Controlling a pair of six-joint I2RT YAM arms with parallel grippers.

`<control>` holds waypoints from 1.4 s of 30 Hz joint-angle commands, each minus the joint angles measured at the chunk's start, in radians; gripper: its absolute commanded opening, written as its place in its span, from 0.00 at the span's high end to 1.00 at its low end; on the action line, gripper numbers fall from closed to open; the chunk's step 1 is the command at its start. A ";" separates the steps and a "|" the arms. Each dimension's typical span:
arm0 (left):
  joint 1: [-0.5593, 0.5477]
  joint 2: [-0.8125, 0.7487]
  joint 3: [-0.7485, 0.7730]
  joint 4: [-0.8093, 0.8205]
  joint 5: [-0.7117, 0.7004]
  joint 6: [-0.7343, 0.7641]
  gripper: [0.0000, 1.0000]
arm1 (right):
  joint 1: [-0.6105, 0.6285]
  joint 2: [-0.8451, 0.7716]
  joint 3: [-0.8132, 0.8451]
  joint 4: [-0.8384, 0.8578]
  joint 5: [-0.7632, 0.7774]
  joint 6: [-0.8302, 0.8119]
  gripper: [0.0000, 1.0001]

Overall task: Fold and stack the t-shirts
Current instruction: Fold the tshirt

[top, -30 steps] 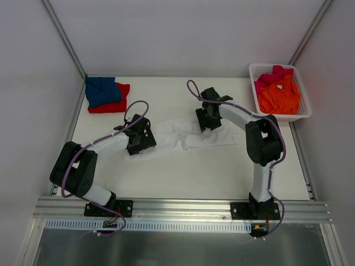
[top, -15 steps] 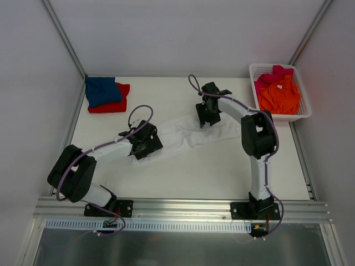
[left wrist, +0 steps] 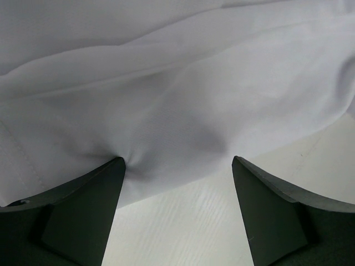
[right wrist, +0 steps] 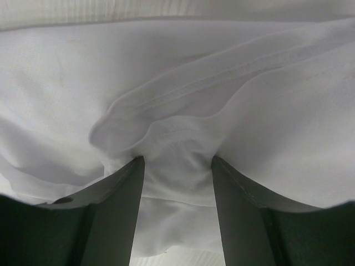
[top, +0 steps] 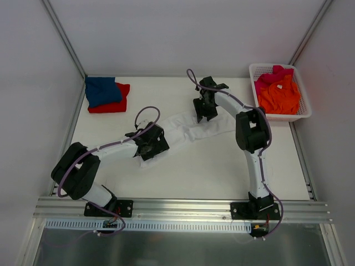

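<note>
Right wrist view. Two dark fingers (right wrist: 111, 216) rise from the lower edge, pinching a bunched fold of the white t-shirt (right wrist: 177, 77) between them. A stitched hem runs diagonally above the pinch, and rumpled cloth fills nearly the whole frame.

White t-shirt (top: 186, 128) — gathered into a long rumpled band on the table, running from the left gripper (top: 151, 145) at its near-left end to the right gripper (top: 204, 113) at its far-right end; soft folds and a stitched hem bunch between the right gripper's fingers. Blue t-shirt (top: 102, 91), folded, atop the folded red t-shirt (top: 115, 103) — well apart, far-left of the left gripper. Orange t-shirt (top: 280, 95) and pink t-shirt (top: 270, 75), crumpled together, right of the right gripper
</note>
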 commanded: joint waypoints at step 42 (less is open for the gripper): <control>-0.565 0.507 0.253 -0.094 0.175 -0.290 0.20 | -0.032 0.314 0.492 0.093 -0.353 0.036 0.39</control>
